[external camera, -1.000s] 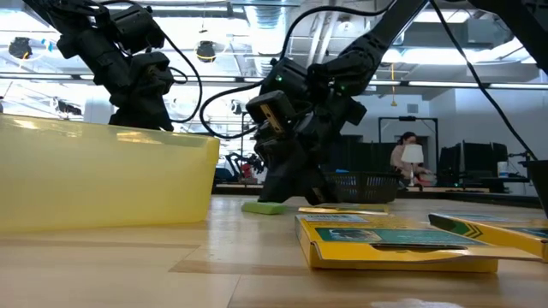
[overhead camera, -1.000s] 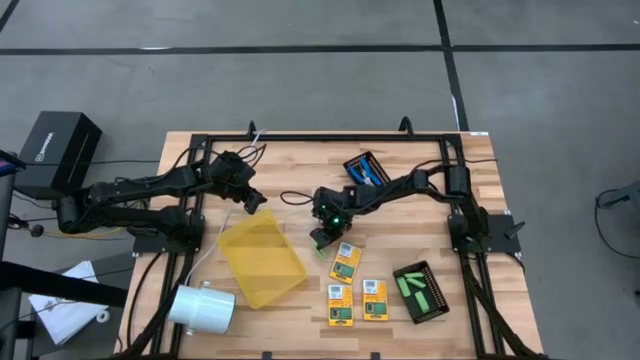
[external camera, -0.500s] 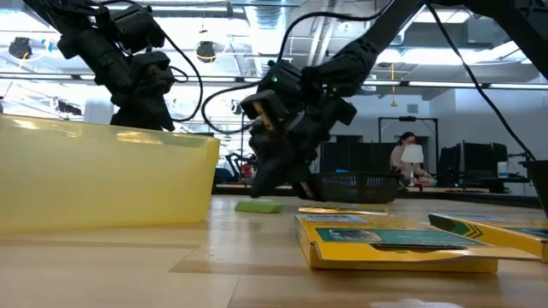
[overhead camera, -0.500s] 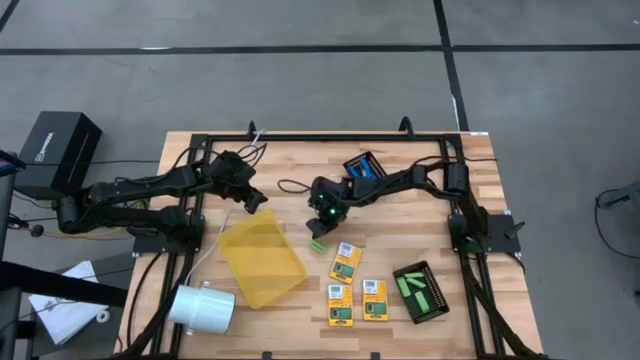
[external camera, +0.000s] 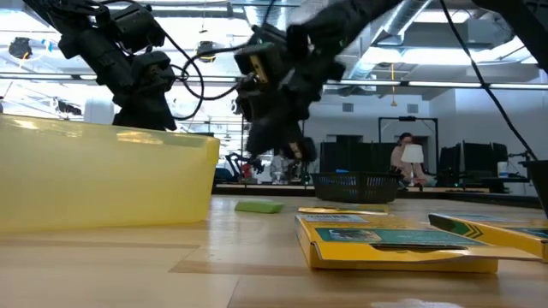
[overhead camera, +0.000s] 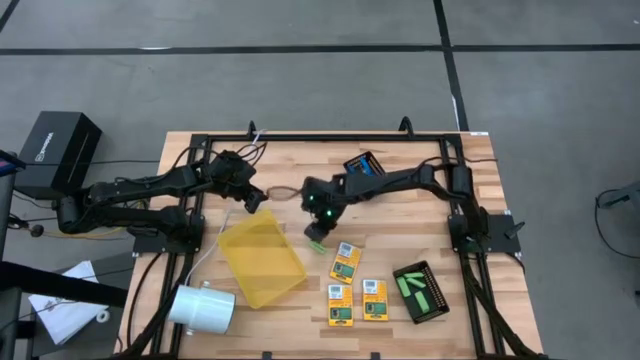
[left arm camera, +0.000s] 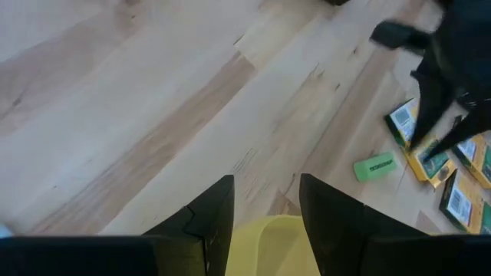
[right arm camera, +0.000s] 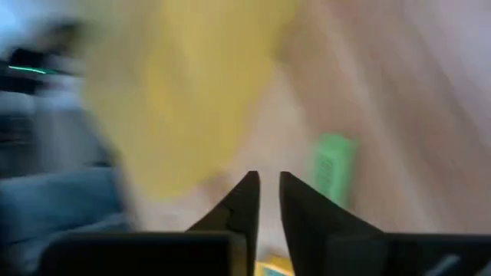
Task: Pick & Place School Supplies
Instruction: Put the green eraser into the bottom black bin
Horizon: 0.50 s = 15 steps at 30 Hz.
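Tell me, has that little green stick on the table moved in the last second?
Yes. In the high view the green stick has slid away from the crayon box toward the yellow tray. The right gripper is above it, not holding it.

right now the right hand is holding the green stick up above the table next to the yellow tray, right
Not quite. The right hand is up above the table beside the yellow tray, but it holds nothing. The green stick lies flat on the wood, apart from the fingers. The low view shows it on the table under the raised hand; the high view shows it there too.
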Available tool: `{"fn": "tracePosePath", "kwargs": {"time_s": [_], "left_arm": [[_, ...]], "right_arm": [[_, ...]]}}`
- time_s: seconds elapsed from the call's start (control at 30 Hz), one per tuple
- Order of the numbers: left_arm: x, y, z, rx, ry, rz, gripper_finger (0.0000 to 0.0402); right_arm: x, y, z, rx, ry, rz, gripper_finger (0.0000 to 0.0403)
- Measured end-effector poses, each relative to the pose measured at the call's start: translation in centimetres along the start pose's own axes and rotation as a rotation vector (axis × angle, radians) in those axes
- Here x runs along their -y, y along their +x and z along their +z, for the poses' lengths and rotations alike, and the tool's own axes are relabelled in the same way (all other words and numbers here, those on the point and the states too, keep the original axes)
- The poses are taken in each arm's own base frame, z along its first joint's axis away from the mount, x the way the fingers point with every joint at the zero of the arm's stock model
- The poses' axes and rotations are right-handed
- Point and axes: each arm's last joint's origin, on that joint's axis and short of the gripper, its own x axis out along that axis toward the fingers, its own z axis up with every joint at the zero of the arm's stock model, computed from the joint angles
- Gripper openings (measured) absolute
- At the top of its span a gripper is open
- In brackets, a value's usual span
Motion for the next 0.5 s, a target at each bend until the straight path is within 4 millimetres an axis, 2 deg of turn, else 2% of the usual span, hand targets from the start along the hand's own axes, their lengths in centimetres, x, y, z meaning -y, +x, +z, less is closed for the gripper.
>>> {"fn": "tracePosePath", "kwargs": {"time_s": [0.1,0.2,0.33,0.5], "left_arm": [[0.0,0.0,0.1,0.008,0.012,-0.001,0.0142],[0.0,0.0,0.2,0.016,0.04,-0.005,0.0142],[0.0,0.0,0.2,0.013,0.069,-0.009,0.0142],[0.1,0.0,0.1,0.003,0.083,-0.035,0.0142]], "right_arm": [[-1.4,0.1,-1.1,-0.004,-0.073,-0.199,0.0078],[-2.3,0.6,-1.7,0.031,-0.095,-0.28,0.0097],[-2.9,1.6,-1.7,0.07,-0.08,-0.264,0.0123],[-2.0,3.6,-1.8,0.041,-0.027,-0.259,0.0156]]}}
